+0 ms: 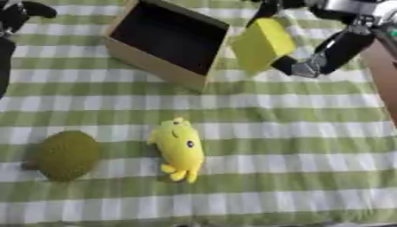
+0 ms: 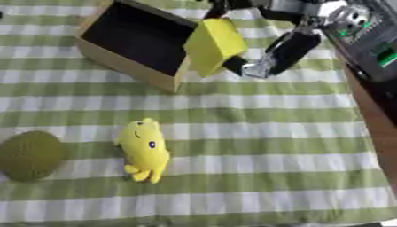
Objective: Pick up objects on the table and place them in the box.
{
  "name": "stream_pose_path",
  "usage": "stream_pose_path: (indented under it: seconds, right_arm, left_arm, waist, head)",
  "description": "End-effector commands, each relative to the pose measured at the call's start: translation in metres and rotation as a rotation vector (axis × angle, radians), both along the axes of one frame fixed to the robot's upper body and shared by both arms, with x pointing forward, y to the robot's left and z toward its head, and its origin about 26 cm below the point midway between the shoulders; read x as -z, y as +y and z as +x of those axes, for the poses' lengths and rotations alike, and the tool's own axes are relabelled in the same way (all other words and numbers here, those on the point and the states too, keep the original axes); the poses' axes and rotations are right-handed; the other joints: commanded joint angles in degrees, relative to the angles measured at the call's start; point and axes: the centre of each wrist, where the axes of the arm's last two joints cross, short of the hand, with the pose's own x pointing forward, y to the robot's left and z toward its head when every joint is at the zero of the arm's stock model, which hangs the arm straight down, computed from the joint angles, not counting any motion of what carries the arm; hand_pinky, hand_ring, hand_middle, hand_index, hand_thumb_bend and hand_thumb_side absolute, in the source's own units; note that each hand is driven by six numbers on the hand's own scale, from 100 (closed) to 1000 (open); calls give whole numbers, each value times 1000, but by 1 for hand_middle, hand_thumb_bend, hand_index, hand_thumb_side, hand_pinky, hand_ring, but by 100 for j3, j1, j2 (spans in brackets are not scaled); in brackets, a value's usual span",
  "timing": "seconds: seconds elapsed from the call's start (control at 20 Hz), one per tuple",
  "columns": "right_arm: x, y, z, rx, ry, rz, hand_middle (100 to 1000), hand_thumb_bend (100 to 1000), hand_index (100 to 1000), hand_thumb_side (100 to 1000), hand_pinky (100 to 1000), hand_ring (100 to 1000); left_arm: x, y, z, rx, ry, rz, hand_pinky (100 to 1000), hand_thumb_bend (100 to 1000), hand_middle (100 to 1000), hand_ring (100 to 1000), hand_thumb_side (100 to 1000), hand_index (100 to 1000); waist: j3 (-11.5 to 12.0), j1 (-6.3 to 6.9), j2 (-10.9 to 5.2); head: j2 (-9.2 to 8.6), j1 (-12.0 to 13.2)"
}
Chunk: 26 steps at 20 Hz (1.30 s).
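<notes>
My right hand (image 1: 325,53) comes in from the upper right and is shut on a yellow block (image 1: 263,44), held in the air just right of the box's near right corner. The open cardboard box (image 1: 147,62) with a dark inside stands at the upper left of the cloth, tilted in the view. A yellow plush toy (image 1: 180,148) lies in the middle of the cloth. A round olive-green fuzzy ball (image 1: 64,155) rests to its left. My left hand (image 1: 19,13) shows at the upper left corner, black; its fingers are unclear.
A green and white checked cloth (image 1: 294,146) covers the table. A brown table edge (image 1: 384,75) runs down the right side. Robot electronics (image 2: 372,44) show at the upper right in the right eye view.
</notes>
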Motion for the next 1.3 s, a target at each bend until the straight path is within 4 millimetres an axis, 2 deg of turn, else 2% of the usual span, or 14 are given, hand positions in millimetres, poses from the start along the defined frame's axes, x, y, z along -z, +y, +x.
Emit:
stream_pose_path:
  seconds: [0.05,0.2,0.25,0.3,0.55,0.95,1.3]
  right_arm:
    - [-11,-9,21,-180,-145,-260,405,100,731,326,938,1000]
    - [-19,-5,36,-163,-138,-240,408,100,730,329,931,1000]
    - [-20,-3,40,-156,-134,-232,408,100,730,279,930,1000]
    - [-21,-2,44,-149,-130,-226,408,100,731,326,932,1000]
    - [-19,8,60,-113,-108,-220,414,100,729,333,928,1000]
    - [-12,22,69,-86,-94,-267,443,100,741,366,932,1000]
    - [-3,40,72,-93,-88,-315,506,100,773,413,935,1000]
  left_arm:
    - [-11,2,-2,2,-41,21,670,100,697,776,571,820]
    - [-13,2,-2,6,-46,24,670,100,697,776,571,820]
    - [-13,1,-2,9,-48,25,670,100,697,776,592,820]
    - [-14,1,-2,12,-50,27,670,100,697,776,571,820]
    - [-17,-2,-2,26,-58,36,669,100,699,777,571,820]
    - [-22,-6,-1,49,-71,51,669,100,700,777,571,820]
    - [-25,-9,0,63,-79,50,670,100,701,777,571,820]
  waist:
    - [22,-7,-215]
    - [67,-37,-199]
    - [83,-46,-190]
    - [103,-54,-178]
    - [202,-87,-115]
    - [346,-162,-11]
    - [433,-207,32]
  head:
    - [40,-40]
    - [35,-74]
    - [29,-87]
    - [19,-109]
    - [-33,-220]
    - [-86,-314]
    - [-100,-392]
